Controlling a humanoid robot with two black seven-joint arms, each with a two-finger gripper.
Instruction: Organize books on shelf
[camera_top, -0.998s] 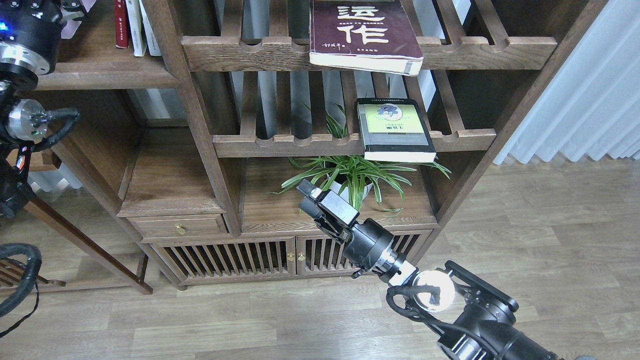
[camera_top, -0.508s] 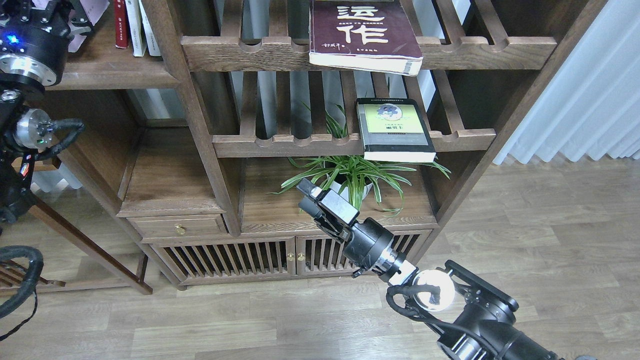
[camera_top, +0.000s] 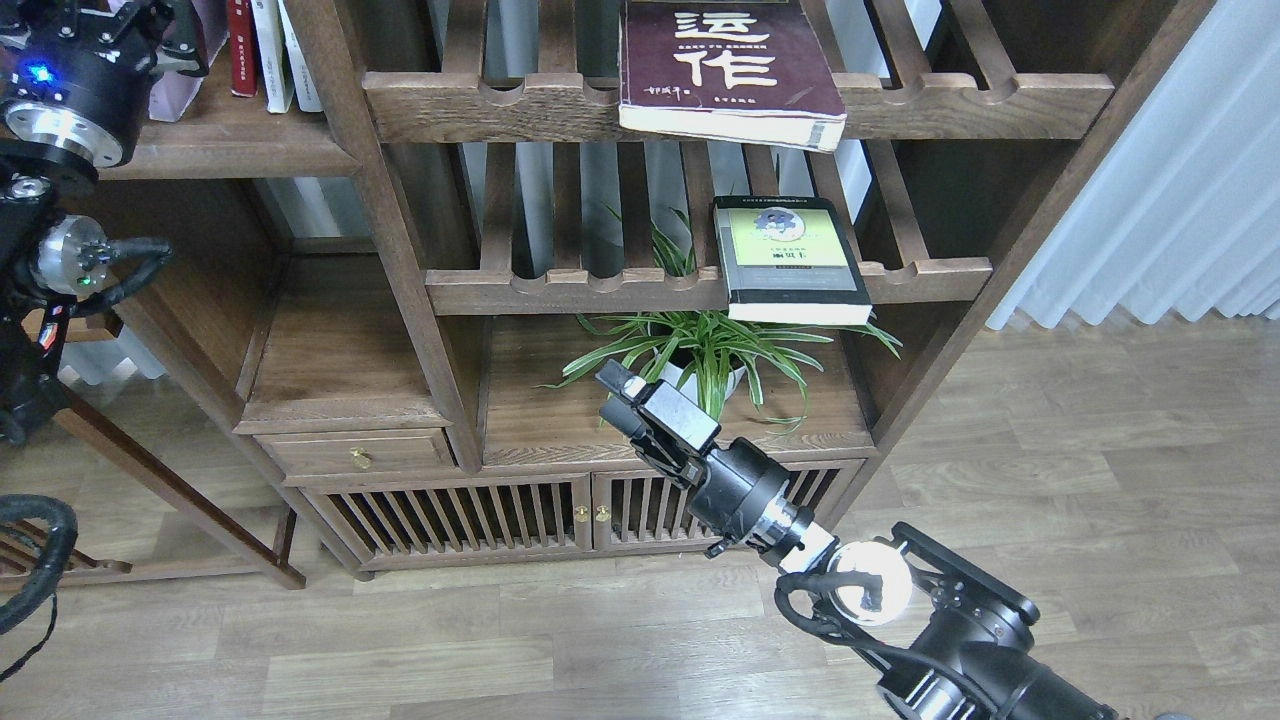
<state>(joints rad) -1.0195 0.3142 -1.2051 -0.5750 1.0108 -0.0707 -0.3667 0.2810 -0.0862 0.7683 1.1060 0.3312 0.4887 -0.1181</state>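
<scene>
My left gripper (camera_top: 165, 35) is at the top left, over the solid plank shelf (camera_top: 230, 150), shut on the pale lavender paperback (camera_top: 185, 85), which stands just left of the slim red and white-spined volumes (camera_top: 262, 50). The thick maroon book (camera_top: 730, 70) lies flat on the upper slatted rack and overhangs its front rail. The black-bordered yellow-green book (camera_top: 790, 260) lies flat on the lower slatted rack. My right gripper (camera_top: 612, 380) is low in the middle, in front of the plant, shut and empty, well below both books.
A spider plant in a white pot (camera_top: 700, 350) stands on the cabinet top (camera_top: 560, 420) under the lower rack, just behind my right gripper. A small drawer (camera_top: 350, 455) and slatted doors (camera_top: 450, 515) are below. A white curtain (camera_top: 1150, 200) hangs at the right.
My left gripper has moved right along the plank shelf, bringing the lavender paperback closer to the red volume. My right arm has barely moved.
</scene>
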